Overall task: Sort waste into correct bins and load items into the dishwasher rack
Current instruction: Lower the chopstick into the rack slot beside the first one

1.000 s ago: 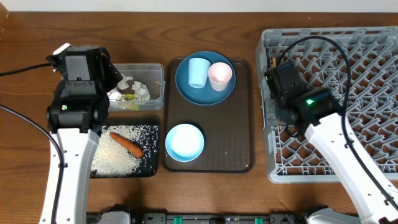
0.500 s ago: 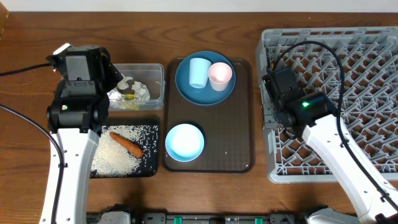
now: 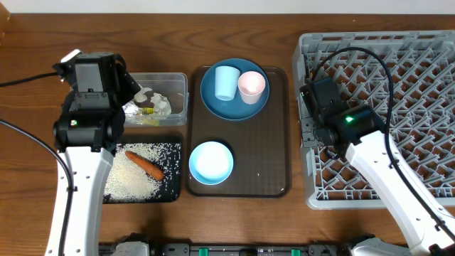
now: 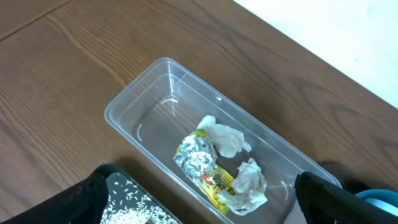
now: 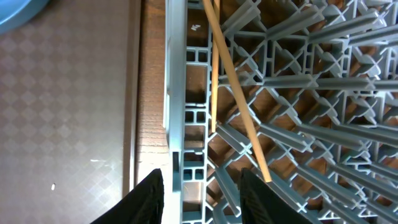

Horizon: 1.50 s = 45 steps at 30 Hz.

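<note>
Right gripper point(image 5: 202, 190) spread and empty over the dishwasher rack point(image 5: 176, 74), chopsticks point(image 5: 233, 81) lying inside. Left gripper point(image 4: 200, 196) spread wide above the clear tub point(image 4: 140, 93).

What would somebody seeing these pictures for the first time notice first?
The big grey dishwasher rack fills the right side, chopsticks lying in its lattice. At centre, a blue plate on the brown tray holds a light blue cup and a pink cup; lower left, an orange carrot lies on rice in the black tray.
</note>
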### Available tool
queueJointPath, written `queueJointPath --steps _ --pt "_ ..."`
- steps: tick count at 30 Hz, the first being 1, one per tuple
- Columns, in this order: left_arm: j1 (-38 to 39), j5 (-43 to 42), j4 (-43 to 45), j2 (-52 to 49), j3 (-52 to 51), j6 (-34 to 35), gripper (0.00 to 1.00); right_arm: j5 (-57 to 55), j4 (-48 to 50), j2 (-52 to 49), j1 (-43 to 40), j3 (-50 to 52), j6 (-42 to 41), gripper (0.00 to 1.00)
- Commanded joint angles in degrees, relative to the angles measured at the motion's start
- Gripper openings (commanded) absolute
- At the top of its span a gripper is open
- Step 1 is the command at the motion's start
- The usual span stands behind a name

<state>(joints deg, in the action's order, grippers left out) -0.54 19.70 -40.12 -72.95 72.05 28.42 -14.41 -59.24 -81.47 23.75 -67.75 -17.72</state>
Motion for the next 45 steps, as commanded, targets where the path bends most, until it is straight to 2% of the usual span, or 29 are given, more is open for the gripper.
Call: queueJointPath --steps 1,8,19,36,45 --pt "-0.2 0.92 -0.15 0.09 1.03 -0.74 0.98 -3.32 -0.22 -0.48 -1.25 0.31 2.86 0.43" --pt "-0.2 0.92 -0.15 0.09 1.03 -0.74 0.98 -3.13 -3.65 -0.5 -4.57 0.31 3.17 0.38" --pt "-0.2 0.92 -0.15 0.09 1.03 -0.74 0.98 5.49 -5.14 -0.55 -7.23 0.33 3.23 0.34" --pt "-0.2 0.92 -0.15 0.09 1.03 -0.74 0.98 0.94 -3.41 -1.88 -7.3 0.44 5.2 0.28" --pt "-0.2 0.92 -0.15 0.09 1.03 -0.74 0.98 0.92 -2.49 -3.89 -7.37 0.44 8.59 0.3"
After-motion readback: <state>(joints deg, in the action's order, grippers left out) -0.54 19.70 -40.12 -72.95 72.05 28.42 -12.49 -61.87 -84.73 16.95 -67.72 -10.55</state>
